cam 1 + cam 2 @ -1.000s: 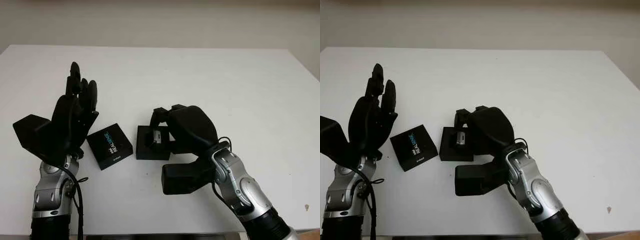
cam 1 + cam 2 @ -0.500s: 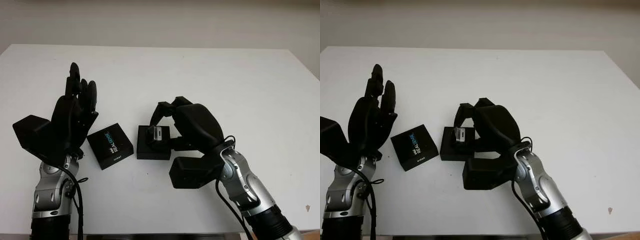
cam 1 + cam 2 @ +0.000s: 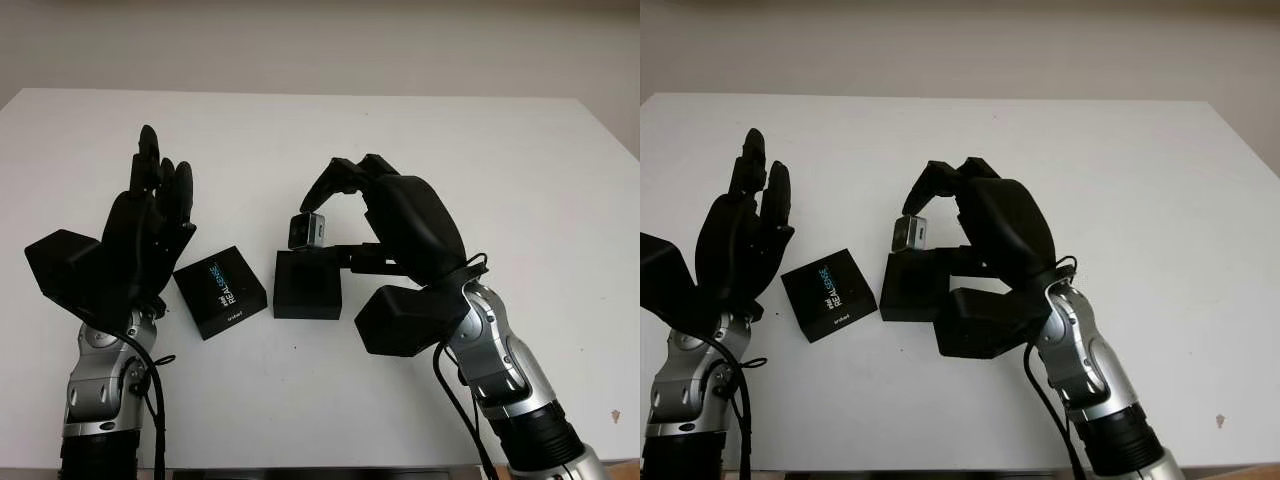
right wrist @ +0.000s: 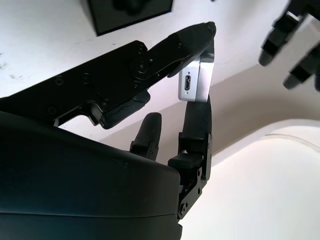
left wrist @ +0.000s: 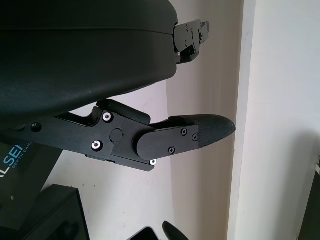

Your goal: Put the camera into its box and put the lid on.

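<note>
One right hand (image 3: 345, 200), fingertips pinching camera (image 3: 307, 231) above box (image 3: 307, 286).

Head stereo pair looks forward-down, sharing table (image 3: 480, 150); wrist views sit close behind own fingers (image 4: 195, 37).

Readable on lid (image 3: 219, 291), lying on table (image 3: 500, 170) toward left near edge: "REALSENSE" in white and blue; smaller print beneath too small to read.

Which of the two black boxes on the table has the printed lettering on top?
The lid, the black piece nearer the open left hand. The box under the right hand holding the camera is plain.
</note>
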You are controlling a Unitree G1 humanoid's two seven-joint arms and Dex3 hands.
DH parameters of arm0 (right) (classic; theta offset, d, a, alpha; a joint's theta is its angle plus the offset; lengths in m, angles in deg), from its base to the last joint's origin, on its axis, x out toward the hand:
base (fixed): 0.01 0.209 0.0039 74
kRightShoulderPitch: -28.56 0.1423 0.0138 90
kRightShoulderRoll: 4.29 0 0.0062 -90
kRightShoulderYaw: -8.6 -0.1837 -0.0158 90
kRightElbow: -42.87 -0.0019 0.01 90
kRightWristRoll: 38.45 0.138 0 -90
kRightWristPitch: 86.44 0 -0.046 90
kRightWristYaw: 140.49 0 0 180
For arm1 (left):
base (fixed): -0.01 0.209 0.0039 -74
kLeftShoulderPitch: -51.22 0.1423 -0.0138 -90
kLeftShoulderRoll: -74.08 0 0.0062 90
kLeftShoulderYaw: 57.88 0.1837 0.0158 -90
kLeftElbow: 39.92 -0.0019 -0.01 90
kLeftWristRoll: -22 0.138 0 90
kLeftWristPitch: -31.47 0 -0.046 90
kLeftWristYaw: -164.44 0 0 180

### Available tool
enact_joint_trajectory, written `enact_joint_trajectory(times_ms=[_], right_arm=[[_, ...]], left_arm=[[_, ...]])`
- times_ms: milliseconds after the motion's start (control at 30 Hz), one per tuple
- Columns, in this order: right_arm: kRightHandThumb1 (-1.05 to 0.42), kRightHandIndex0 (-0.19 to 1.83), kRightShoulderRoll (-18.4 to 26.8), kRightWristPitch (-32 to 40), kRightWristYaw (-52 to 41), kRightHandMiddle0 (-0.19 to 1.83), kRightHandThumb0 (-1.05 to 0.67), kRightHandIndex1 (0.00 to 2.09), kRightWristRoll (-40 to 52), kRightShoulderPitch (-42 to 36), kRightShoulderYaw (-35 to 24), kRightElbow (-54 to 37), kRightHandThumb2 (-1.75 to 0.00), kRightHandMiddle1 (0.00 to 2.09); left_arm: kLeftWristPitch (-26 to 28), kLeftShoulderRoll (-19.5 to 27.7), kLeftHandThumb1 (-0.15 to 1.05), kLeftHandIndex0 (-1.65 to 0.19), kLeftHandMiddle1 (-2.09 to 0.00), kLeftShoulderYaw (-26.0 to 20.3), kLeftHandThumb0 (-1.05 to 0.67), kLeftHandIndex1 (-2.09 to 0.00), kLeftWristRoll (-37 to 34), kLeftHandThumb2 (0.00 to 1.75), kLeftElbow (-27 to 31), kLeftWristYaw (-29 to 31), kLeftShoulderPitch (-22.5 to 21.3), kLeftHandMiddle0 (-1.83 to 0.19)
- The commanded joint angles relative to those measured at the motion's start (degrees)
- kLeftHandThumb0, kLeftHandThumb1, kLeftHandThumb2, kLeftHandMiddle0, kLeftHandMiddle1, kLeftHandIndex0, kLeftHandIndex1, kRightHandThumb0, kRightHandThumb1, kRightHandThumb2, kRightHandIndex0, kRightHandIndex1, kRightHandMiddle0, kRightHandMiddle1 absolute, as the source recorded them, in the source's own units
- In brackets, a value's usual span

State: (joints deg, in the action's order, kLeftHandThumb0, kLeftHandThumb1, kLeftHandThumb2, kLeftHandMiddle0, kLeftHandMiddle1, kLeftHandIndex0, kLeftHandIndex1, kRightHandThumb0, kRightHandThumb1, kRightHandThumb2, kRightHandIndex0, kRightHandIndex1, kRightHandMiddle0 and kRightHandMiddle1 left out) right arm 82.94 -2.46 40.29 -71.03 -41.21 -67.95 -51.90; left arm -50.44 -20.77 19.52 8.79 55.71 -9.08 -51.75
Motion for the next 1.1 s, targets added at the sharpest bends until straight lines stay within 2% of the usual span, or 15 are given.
enact_joint_trajectory(times_ms=[0,133,300,533,1067], right_arm=[[-0.9,0.12,-0.99,0.69,-0.54,0.46,-0.3,1.29,2.41,0.75,-1.09,1.2,-0.05,1.54],[-0.91,0.07,-2.54,3.41,-3.47,0.42,-0.29,1.3,7.86,0.72,-2.24,3.18,-0.06,1.6],[-0.93,0.02,-2.34,4.52,-5.74,0.37,-0.31,1.26,11.21,1.38,-2.82,6.68,-0.06,1.66],[-0.94,0.07,-1.69,6.76,-8.43,0.36,-0.31,1.06,11.8,1.41,-2.47,7.33,-0.06,1.63],[-0.95,0.09,-0.74,9.59,-15.09,0.35,-0.31,1.01,13.13,1.11,-1.2,5.74,-0.06,1.62]], left_arm=[[-0.13,0.28,1.05,0.19,0.0,-0.08,-0.59,0.0,0.14,0.52,0.82,0.1,0.01,0.19],[-0.17,0.06,1.05,0.19,0.0,-0.24,-0.6,0.0,0.09,0.51,0.79,-0.26,-0.1,0.19],[-0.16,0.28,1.05,0.19,0.0,-0.24,-0.6,0.0,0.05,0.52,0.66,0.0,-0.12,0.19],[0.13,0.26,1.05,0.19,0.0,-0.3,-0.61,0.0,-0.06,0.51,0.84,-0.08,-0.16,0.19],[-0.14,0.32,1.05,0.19,0.0,-0.11,-0.59,0.0,0.16,0.52,0.74,0.09,-0.12,0.19]])
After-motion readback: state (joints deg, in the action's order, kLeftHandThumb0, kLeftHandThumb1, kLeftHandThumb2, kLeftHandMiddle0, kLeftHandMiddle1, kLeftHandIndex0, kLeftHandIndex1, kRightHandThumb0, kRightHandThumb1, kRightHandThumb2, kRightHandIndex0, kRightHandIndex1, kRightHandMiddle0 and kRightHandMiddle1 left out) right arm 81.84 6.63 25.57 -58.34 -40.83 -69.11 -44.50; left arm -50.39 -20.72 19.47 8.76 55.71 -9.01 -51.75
